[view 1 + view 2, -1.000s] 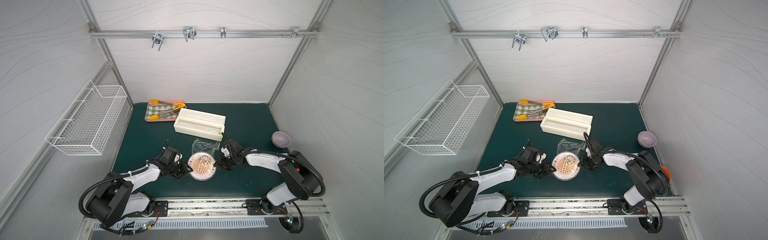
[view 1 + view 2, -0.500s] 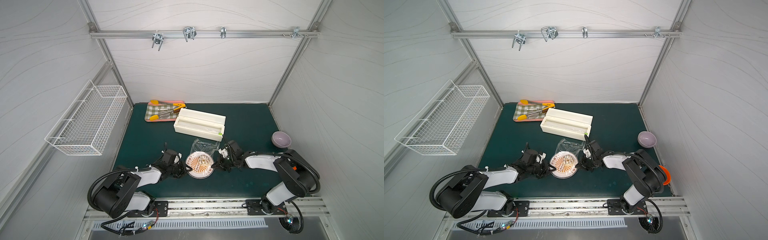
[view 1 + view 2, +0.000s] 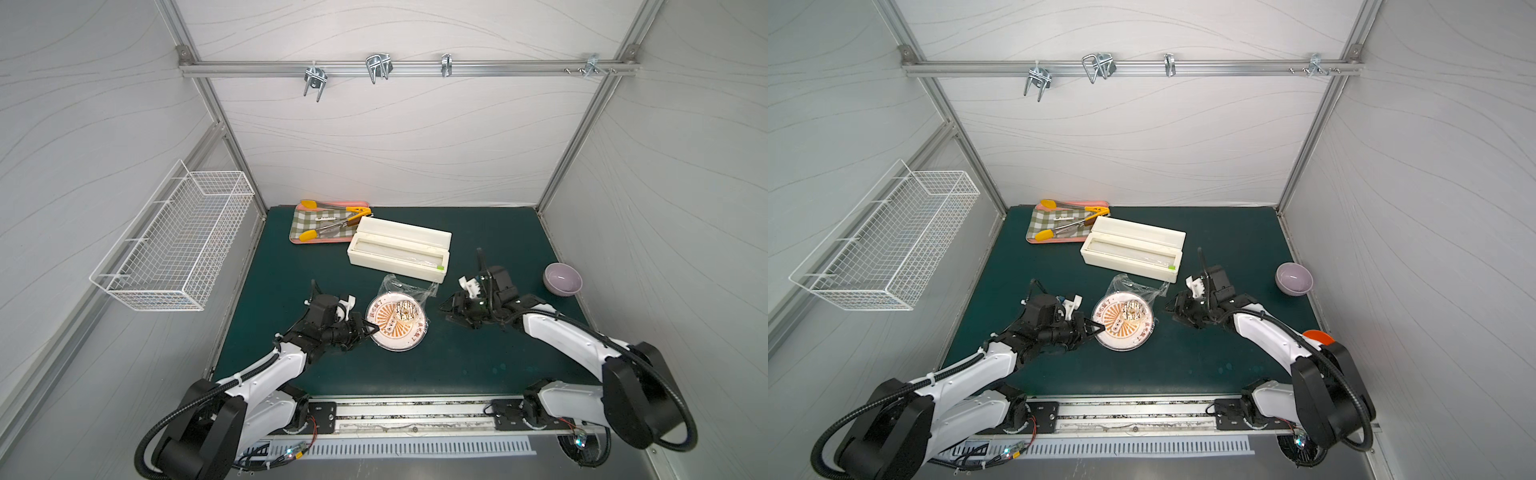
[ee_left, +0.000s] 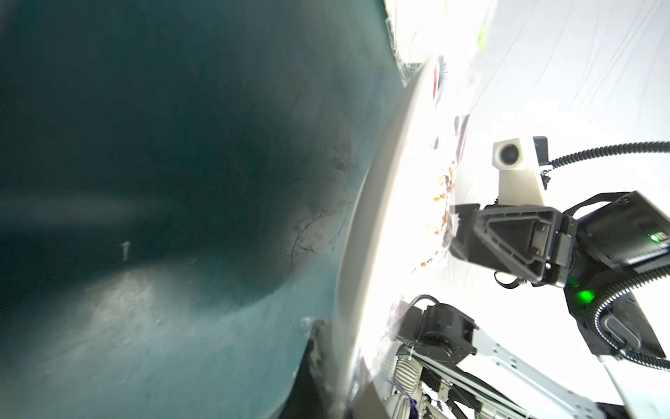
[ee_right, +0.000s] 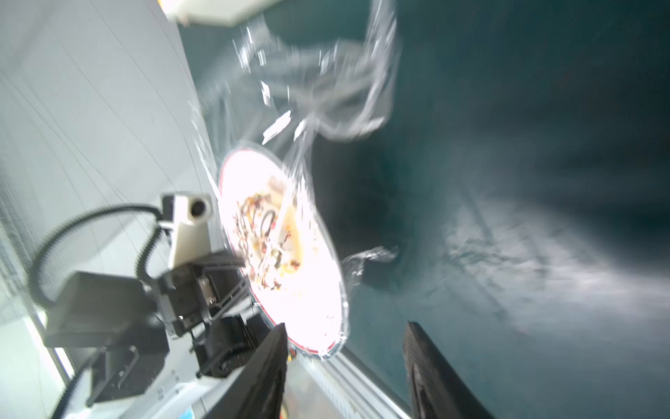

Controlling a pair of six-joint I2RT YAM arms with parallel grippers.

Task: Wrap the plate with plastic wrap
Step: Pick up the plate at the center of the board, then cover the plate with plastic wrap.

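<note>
The left tool: jaws closed to a point, tip touching the left rim of the plate. The rim is pinched there. The right tool: jaws apart, nothing between them in the right wrist view. It stands just beside the plate's right side, not touching it. The plate is held up off the green bench, near front centre, between the two tools. A small brown-white food piece lies on it. The plastic wrap: glossy creases over the plate, a loose crumpled bunch past its far rim, reaching toward the cream dispenser box. The lilac bowl is well apart, at the bench's right edge
</note>
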